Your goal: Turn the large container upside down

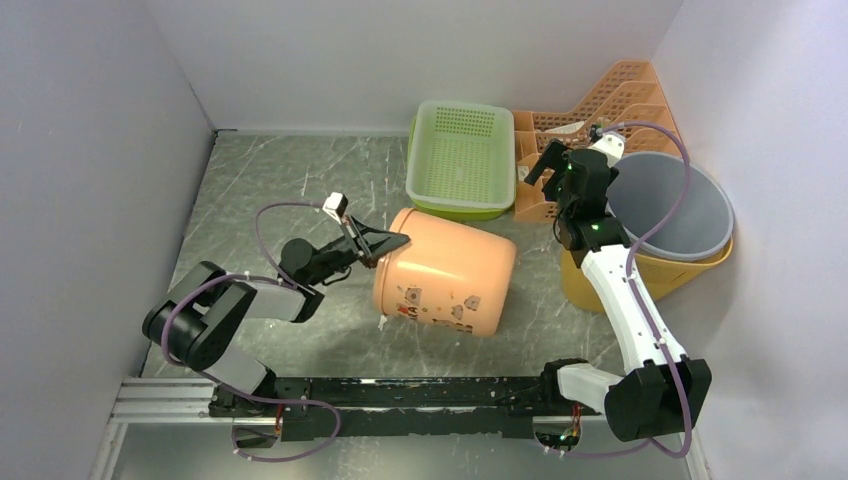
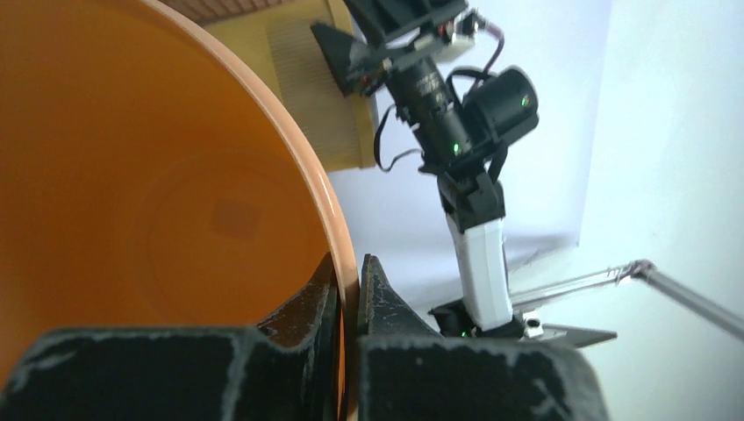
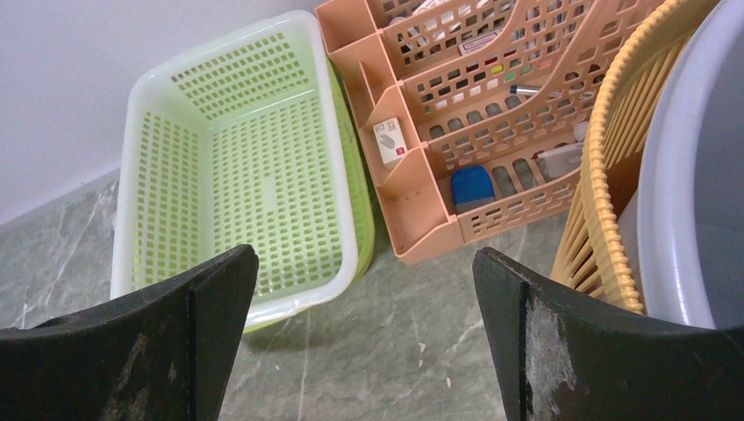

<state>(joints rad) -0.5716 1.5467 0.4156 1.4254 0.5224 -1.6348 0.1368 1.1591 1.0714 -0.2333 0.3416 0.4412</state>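
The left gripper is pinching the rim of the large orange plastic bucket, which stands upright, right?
Not upright: the top external view shows the large orange plastic bucket lying on its side. The left gripper does pinch its rim.

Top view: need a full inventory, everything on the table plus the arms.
bucket: 1, orange, table centre, on its side, mouth toward the left arm
baskets: 2, green, nested, back centre, empty
rack: 1, orange, back right, small items inside
bin: 1, yellow, slatted, right side
tub: 1, grey, set in the bin
table: 1, grey marble
left claw: 1, black, shut on the bucket rim
right claw: 1, black, open, holding nothing, above the baskets and rack
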